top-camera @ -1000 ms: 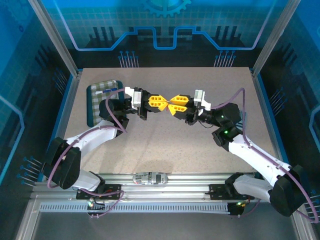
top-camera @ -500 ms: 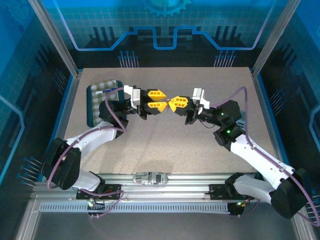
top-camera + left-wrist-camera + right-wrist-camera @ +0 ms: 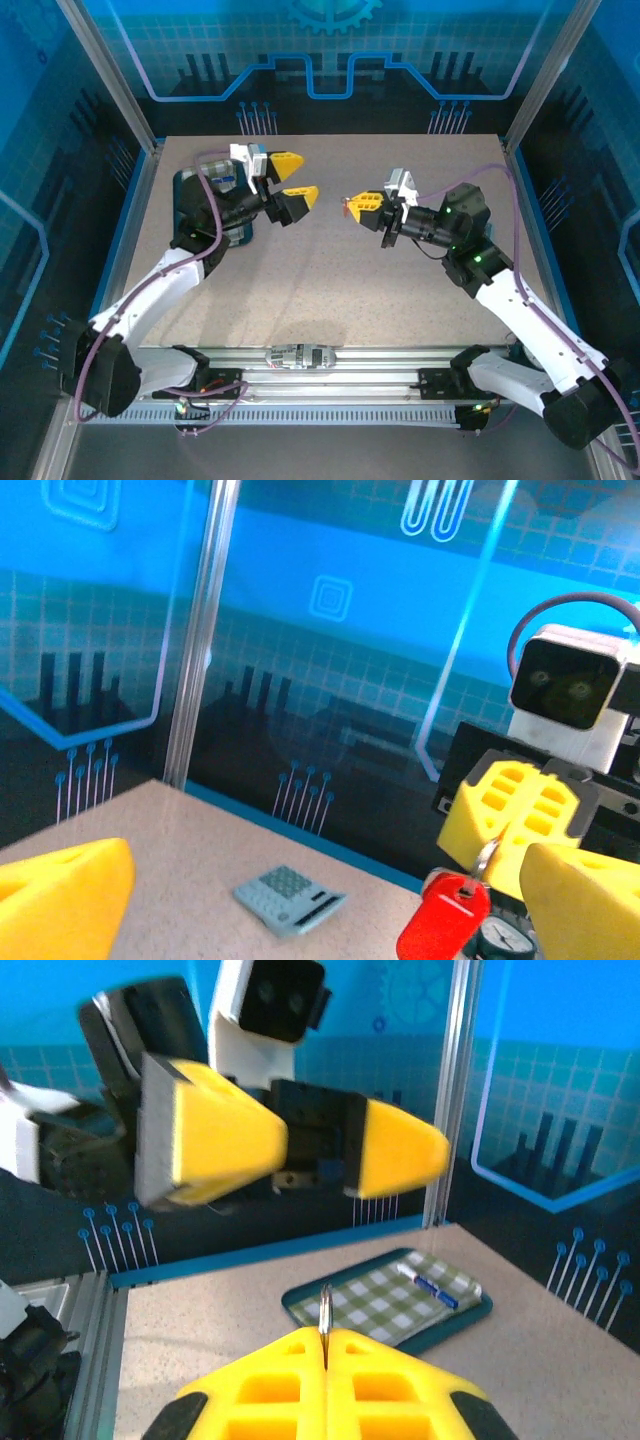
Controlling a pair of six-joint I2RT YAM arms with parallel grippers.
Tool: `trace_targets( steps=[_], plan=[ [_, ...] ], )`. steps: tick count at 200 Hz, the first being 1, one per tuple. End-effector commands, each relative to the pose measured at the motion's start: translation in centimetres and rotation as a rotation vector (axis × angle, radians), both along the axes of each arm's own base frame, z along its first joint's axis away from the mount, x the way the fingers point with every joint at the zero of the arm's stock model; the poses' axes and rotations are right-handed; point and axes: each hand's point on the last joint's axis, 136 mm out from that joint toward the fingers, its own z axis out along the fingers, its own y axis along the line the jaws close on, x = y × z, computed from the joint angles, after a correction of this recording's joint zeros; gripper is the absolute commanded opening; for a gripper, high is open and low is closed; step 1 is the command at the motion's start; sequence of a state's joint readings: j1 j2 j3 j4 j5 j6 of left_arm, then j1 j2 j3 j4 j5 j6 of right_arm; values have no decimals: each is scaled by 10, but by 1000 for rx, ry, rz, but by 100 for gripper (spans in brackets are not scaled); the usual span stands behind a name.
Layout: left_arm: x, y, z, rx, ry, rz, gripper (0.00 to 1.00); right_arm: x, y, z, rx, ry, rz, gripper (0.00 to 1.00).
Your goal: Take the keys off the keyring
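Right pincer (image 3: 352,206) is up off the surface (image 3: 330,290), jaws pressed tight together on the keyring (image 3: 325,1322). Its own wrist camera has the thin metal loop standing edge-on out of the seam between the two yellow fingers. From across the gap, the red tag (image 3: 445,930) dangles just under those fingertips, swinging free below the ring.

Left pincer (image 3: 307,175) is facing it, well apart from it, jaws spread wide with nothing between them. It hangs in the air above the surface, with the checked tray (image 3: 450,1322) lying behind and below it.

So where does the job stand? The ring is secured in the right pincer. That much is plain. The key is the open question: I can't pick out the small grey key anywhere, not on the loop, not in the open left jaws, not on the surface under either pincer. There is a dark round shape just below the tag in the left wrist view, but it is too cramped at the frame edge to call as key or as pincer hardware.

If it is off the ring, the task is all but finished. If it is hanging down there beside the tag, the real work remains: the left pincer must come in, pinch the key and work it round the loop and off.
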State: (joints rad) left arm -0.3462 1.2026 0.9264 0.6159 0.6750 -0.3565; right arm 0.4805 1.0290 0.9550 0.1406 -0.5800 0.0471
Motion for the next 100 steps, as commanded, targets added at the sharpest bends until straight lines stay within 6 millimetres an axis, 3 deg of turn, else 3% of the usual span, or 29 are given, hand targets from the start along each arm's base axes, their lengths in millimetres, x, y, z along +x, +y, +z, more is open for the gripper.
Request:
trace_targets(
  steps=[1,36,58,76,100],
  plan=[
    [7,8,-26,44,166,51,99,4,-3,-10,-45,68,13,2],
    [8,12,-38,-47,306,0,99,4,-1,-15,-49,113,63,2],
    [3,-2,-45,25,327,-124,71,2,2,-18,-69,151,97,2],
    [-6,-11,-53,99,271,-158,54,2,3,-18,-84,167,108,3],
    [-27,-28,-64,236,124,-154,55,1,4,-18,-103,183,114,3]
  ],
)
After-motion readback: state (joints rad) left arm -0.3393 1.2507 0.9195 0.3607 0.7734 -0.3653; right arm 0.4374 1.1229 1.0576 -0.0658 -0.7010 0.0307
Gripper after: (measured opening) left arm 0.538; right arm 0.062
